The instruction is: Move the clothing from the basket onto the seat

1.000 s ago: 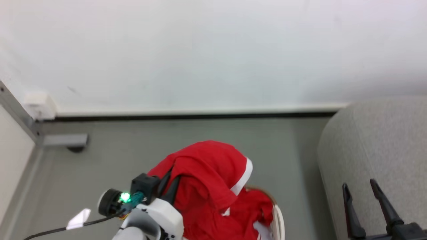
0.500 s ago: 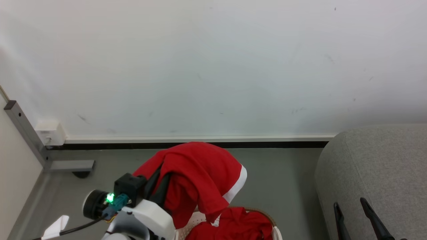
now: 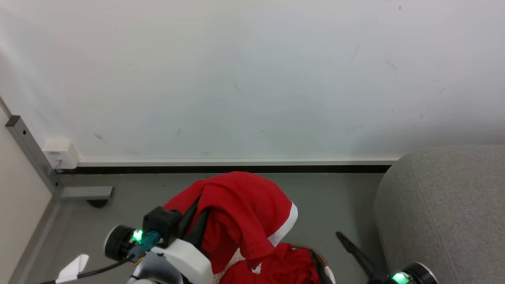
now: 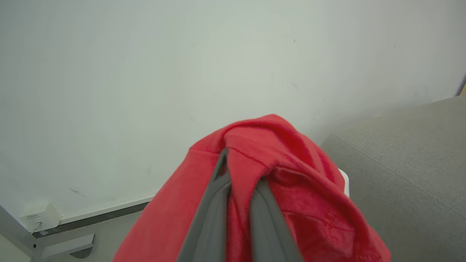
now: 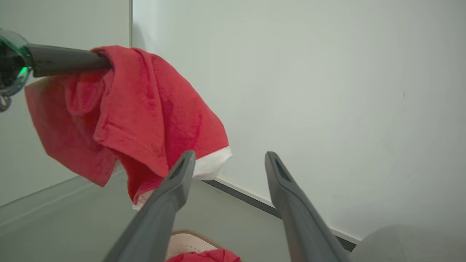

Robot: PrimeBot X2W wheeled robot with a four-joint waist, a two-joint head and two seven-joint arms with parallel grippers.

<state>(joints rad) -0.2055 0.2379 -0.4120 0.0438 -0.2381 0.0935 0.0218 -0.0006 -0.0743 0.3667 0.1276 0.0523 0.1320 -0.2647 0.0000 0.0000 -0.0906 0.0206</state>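
Left pincer (image 4: 241, 174) first: its two dark fingers are pressed together with a fold of the red garment (image 4: 291, 163) pinched between them, and the fingertips are buried in the cloth. The garment drapes over the pincer on both sides, and a broad white band shows along its lower edge in the head view. From the right wrist view it hangs off the left pincer's fingers in loose folds, its lowest hem up in the air and apart from the laundry basket (image 5: 184, 244) below. That basket sits on the grey floor (image 3: 158, 197), its brown rim and perforated white wall peeking in at the bottom of the frame, with more red clothing (image 3: 276, 268) heaped inside. Over to the right pincer (image 5: 230, 156): fingers spread wide, gripping nothing, pointing up past the hanging garment toward the white wall (image 3: 252, 79). The grey woven seat (image 3: 442, 205) bulks up on the right, just beside the basket, and no red cloth is lying on the part in view. Far left, a grey metal post (image 3: 29, 150) leans by a small white box (image 3: 59, 153) on the wall.
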